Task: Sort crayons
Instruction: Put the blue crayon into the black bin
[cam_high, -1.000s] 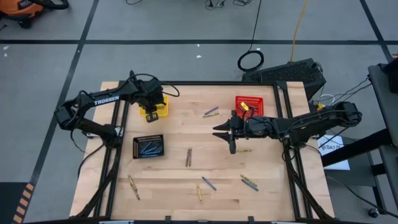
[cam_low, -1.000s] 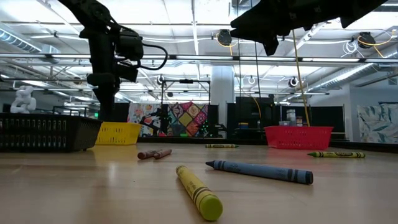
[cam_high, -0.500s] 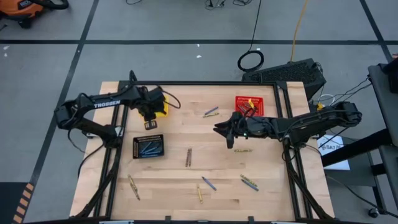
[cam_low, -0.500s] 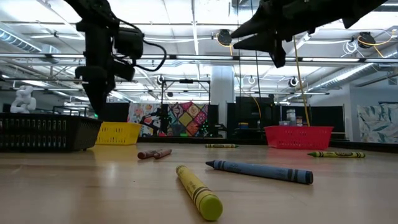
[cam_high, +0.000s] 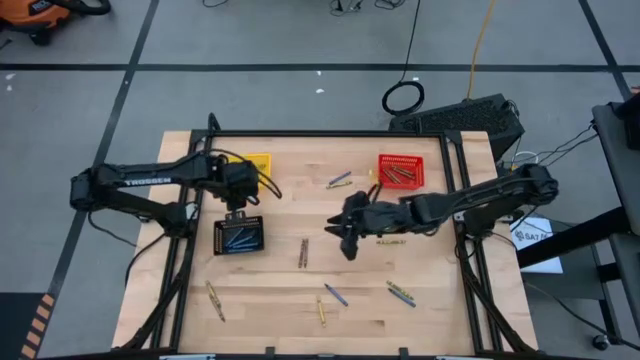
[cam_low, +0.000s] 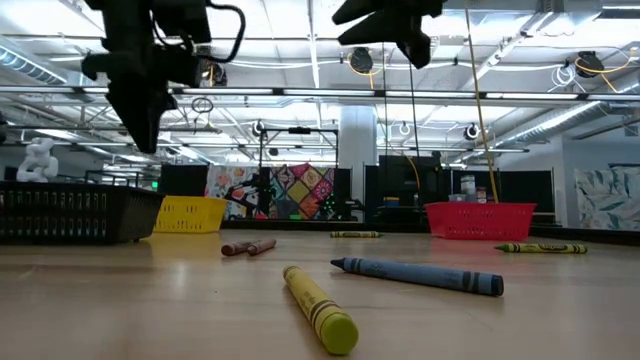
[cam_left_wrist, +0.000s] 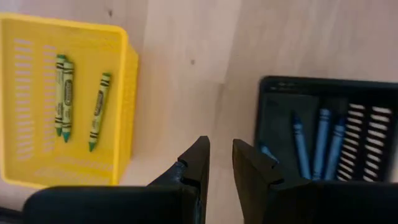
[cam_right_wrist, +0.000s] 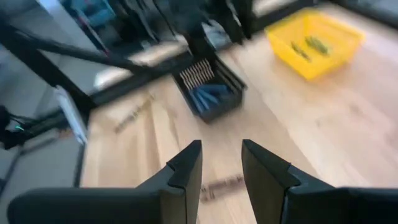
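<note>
Loose crayons lie flat on the wooden table: a brown pair (cam_high: 303, 252), a yellow one (cam_high: 321, 312), a blue one (cam_high: 336, 294), and others (cam_high: 401, 293) (cam_high: 339, 180). The yellow basket (cam_high: 258, 162) holds green crayons (cam_left_wrist: 64, 93). The black basket (cam_high: 239, 235) holds blue ones (cam_left_wrist: 322, 140). The red basket (cam_high: 401, 170) holds a few. My left gripper (cam_left_wrist: 221, 165) hangs open and empty above the bare table between the yellow and black baskets. My right gripper (cam_right_wrist: 221, 165) is open and empty over mid-table, with the brown pair (cam_right_wrist: 217, 185) beyond its fingertips.
A black frame (cam_high: 330, 135) runs round the table's far edge and both sides. A yellow crayon (cam_high: 392, 241) lies under the right arm, and another (cam_high: 215, 300) lies near the front left. Bare wood shows between the baskets and the brown pair.
My left gripper has left the yellow basket, going toward the near edge and the black basket and rising a little. My right gripper has gone from beside the red basket toward the table's left, has stayed at about the same height, and has turned a little. No crayon has moved.
</note>
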